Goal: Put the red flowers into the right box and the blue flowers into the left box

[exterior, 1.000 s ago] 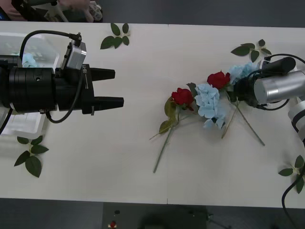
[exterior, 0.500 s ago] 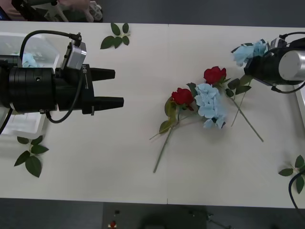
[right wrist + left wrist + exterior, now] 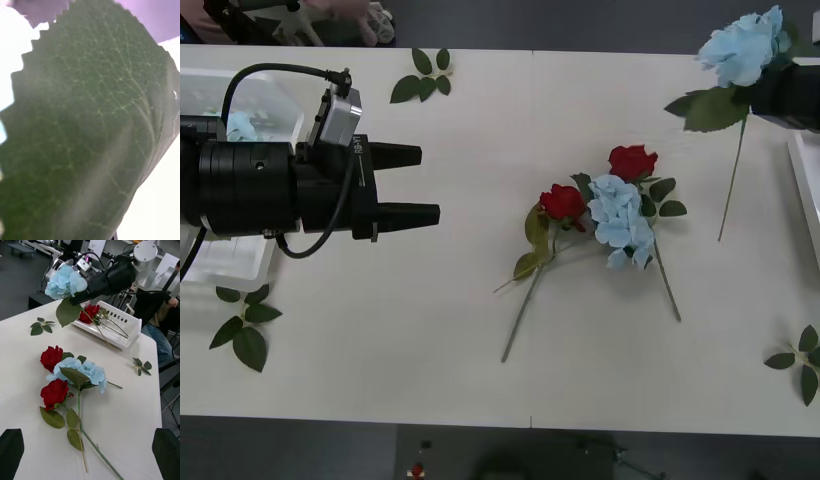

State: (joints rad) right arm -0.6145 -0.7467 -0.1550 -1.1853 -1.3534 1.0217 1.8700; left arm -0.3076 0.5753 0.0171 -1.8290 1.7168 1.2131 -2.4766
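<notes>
Held blue flower [image 3: 743, 46]: lifted at upper right of front view, stem hanging free, clear of the table [image 3: 480, 380].
Right gripper [image 3: 77, 299]: closed on that stem, just under the head.
Left gripper [image 3: 415, 183]: fingers apart, empty, hovering at left, beside the left box [image 3: 200, 80].
Right box [image 3: 125, 328]: already holds a red rose; held flower hangs near it.
Risk: blue bloom belongs across the table; a drop here would mis-sort it. Thin stem may slip or swing.
Remaining pile: two red roses [image 3: 563, 202] and a blue cluster [image 3: 618, 215] touching at centre; stems crossing, likely to drag together.
Surface: plain white tabletop, loose leaf sprigs [image 3: 422, 78] scattered.
Room: dark floor, lab equipment, seated person behind.
</notes>
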